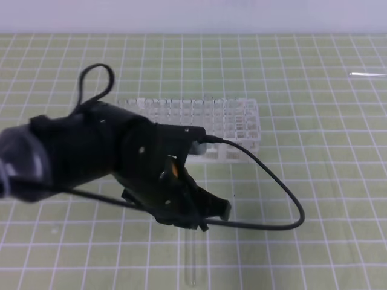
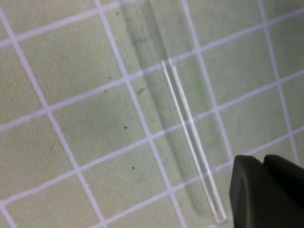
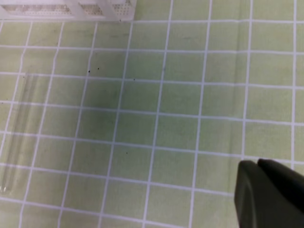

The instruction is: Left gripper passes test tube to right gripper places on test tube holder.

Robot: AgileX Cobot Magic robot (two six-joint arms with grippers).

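Note:
The test tube (image 1: 193, 261) lies flat on the green grid mat near the front edge, clear and faint. My left gripper (image 1: 213, 215), all black with a trailing cable, hovers over the tube's far end. In the left wrist view the test tube (image 2: 194, 142) runs diagonally, and the left gripper (image 2: 264, 190) sits just right of its lower end, fingers pressed together and holding nothing. The white test tube holder (image 1: 199, 124) stands behind the arm. In the right wrist view the right gripper (image 3: 266, 194) is shut and empty, far right of the test tube (image 3: 15, 133), with the test tube holder (image 3: 66, 8) at the top left.
A thin clear rod (image 1: 366, 74) lies at the far right of the mat. The black cable (image 1: 284, 193) loops over the mat to the right of the left gripper. The mat's back edge meets a pale wall.

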